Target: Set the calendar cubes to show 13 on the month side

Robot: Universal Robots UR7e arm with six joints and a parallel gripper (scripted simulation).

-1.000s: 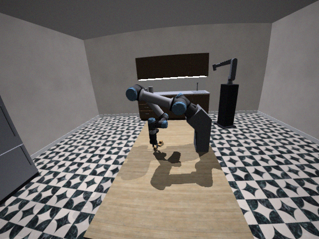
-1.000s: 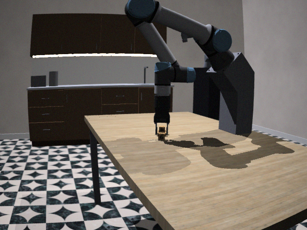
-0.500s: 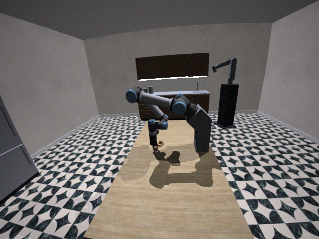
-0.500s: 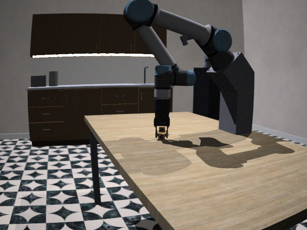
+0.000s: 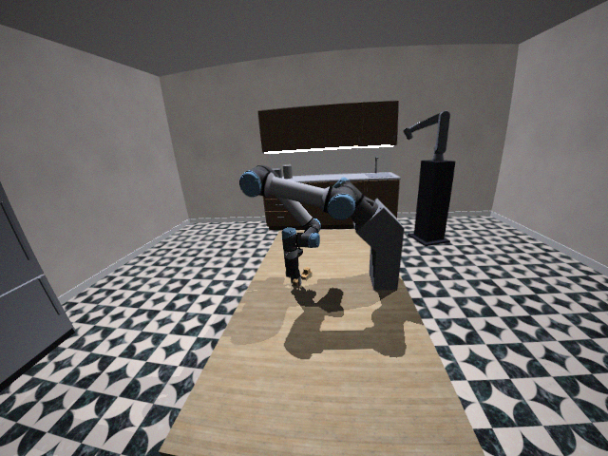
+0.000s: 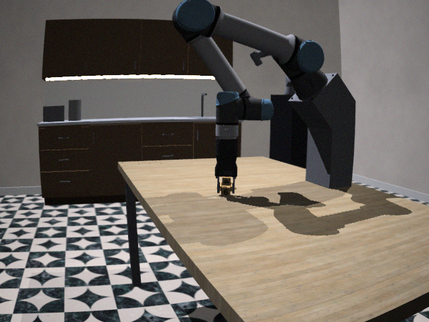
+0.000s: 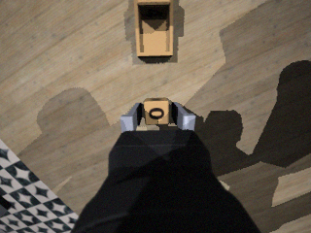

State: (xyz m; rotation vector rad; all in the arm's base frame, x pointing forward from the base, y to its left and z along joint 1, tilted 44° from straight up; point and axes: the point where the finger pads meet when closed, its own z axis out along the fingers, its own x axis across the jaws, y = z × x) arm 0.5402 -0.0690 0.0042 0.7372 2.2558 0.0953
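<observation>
A wooden cube (image 7: 155, 112) with a 0 on its top face sits on the table between my open fingers, with a small gap on each side. My gripper (image 7: 156, 109) points straight down around it. In the exterior view the same cube (image 6: 225, 189) shows a 6 on its side face. The wooden tray (image 7: 155, 29) lies flat on the table beyond the cube, apart from it; the part of its floor I see is bare, and its far end is cut off by the frame. It also shows in the top view (image 5: 307, 273). The second cube is not visible.
The arm's grey pedestal (image 6: 329, 131) stands on the table to the right. The table's left edge (image 6: 145, 204) is some way left of the cube. The arm's shadows lie across the wood.
</observation>
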